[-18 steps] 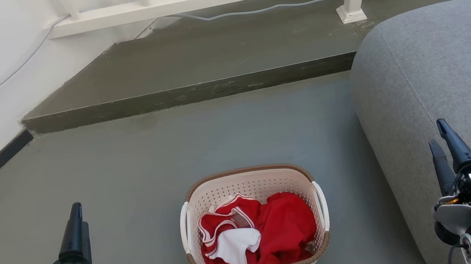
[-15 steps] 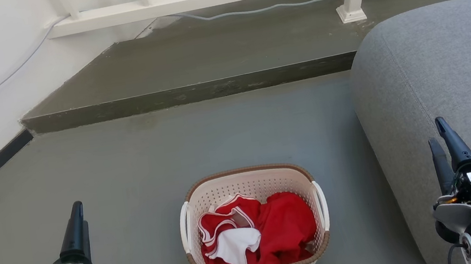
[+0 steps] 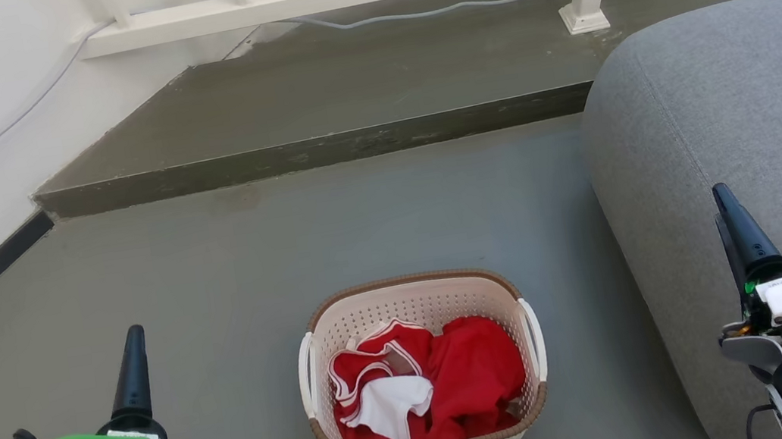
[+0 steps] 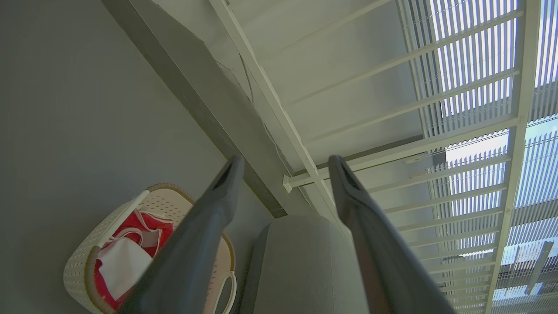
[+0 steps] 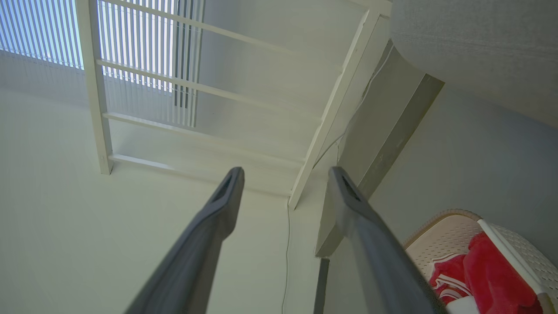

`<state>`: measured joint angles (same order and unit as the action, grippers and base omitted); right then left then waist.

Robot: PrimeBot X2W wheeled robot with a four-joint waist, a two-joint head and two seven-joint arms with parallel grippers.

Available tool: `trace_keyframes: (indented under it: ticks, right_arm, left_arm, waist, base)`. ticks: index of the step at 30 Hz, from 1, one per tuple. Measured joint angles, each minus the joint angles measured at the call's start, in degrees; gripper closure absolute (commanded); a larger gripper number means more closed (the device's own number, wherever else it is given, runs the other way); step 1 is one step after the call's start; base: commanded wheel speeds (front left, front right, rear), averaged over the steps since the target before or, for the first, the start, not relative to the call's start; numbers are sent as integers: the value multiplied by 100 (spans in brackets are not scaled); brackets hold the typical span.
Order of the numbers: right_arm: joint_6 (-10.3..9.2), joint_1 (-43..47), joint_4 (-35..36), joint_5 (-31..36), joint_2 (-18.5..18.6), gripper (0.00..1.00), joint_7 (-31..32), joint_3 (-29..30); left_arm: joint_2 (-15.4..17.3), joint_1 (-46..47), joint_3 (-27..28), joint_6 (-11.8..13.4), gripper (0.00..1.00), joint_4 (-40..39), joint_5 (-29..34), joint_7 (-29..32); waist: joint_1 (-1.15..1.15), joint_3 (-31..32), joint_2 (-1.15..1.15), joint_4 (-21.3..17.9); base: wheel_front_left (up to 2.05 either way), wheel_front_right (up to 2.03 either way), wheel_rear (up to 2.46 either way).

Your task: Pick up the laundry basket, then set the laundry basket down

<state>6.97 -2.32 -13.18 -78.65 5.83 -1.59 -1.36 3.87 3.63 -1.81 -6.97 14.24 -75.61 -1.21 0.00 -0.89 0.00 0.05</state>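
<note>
Cream-white perforated plastic laundry basket (image 3: pixel 411 307), rounded-rectangular, with a brown woven-look rim band and white loop handles, upright on the grey floor (image 3: pixel 215 275).
Crumpled red and white clothes (image 3: pixel 459 378) lie inside (below the rim). A grey fabric sofa (image 3: pixel 728 111) is near. The left gripper (image 4: pixel 285 163) and right gripper (image 5: pixel 285 172) flank it, well apart, fingers spread.

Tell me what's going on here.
Nothing is held yet. The basket sits on the floor beside the sofa, with red and white clothes in it. The left gripper and right gripper are open, one on either side of it, neither touching it.
</note>
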Motion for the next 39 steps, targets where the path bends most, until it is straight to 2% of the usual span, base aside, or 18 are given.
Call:
trace_keyframes:
  ticks: [13,15,23,39]
  right_arm:
    - [1,-103,64,1099,198,0,-261,-388]
    - [-1,-135,62,1466,275,0,-311,-469]
    - [-54,-242,160,2323,344,0,-446,-601]
    - [-366,-300,298,3883,371,0,-756,-803]
  left_arm:
    - [101,23,-34,0,0,-193,1407,-246]
    - [105,24,-58,1,0,-222,1761,-309]
    - [112,25,-211,43,0,-364,2544,-444]
    - [112,25,-399,94,0,-558,4099,-760]
  waist:
    - [0,-30,0,3]
    - [0,-30,0,1]
    - [0,-26,0,-9]
    - [0,-34,0,-43]
  base:
    - [0,0,0]
    - [0,0,0]
    - [0,0,0]
    - [0,0,0]
